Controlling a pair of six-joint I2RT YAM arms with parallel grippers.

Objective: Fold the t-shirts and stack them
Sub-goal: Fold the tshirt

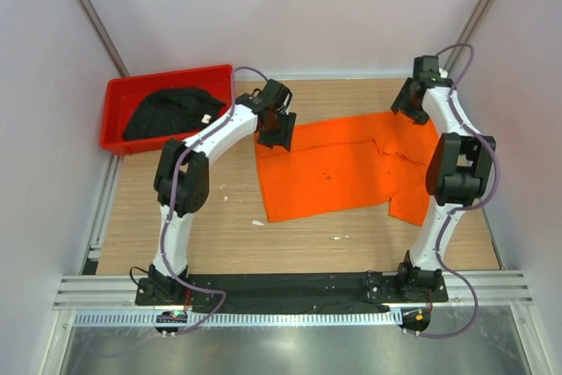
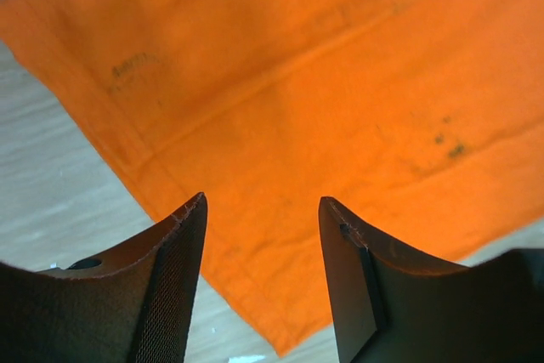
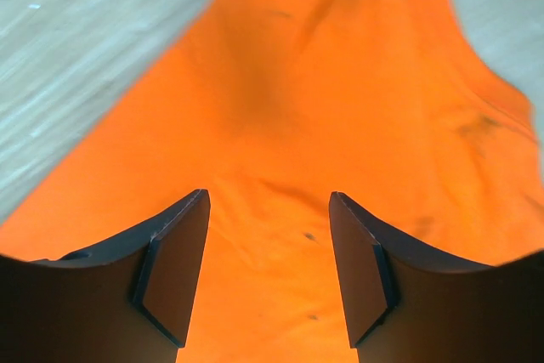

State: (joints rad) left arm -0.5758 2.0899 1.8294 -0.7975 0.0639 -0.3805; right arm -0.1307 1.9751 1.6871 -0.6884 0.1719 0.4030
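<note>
Where it lies flat, the orange t-shirt (image 1: 334,169) shows small dark specks

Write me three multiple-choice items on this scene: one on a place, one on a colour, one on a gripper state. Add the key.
1. Where is the black t-shirt?
A. draped over an arm
B. in the bin
C. held in a gripper

2. What colour is the bin?
A. blue
B. grey
C. red

3. Over the orange t-shirt, how do the fingers of the left gripper and right gripper stand?
A. both pairs open
B. both pairs shut
C. only the left pair shut on cloth

Key: 1 B, it lies bunched inside the bin's walls; 2 C, the top view shows red walls; 3 A, each wrist view shows a wide gap between the fingers, with nothing held.
</note>
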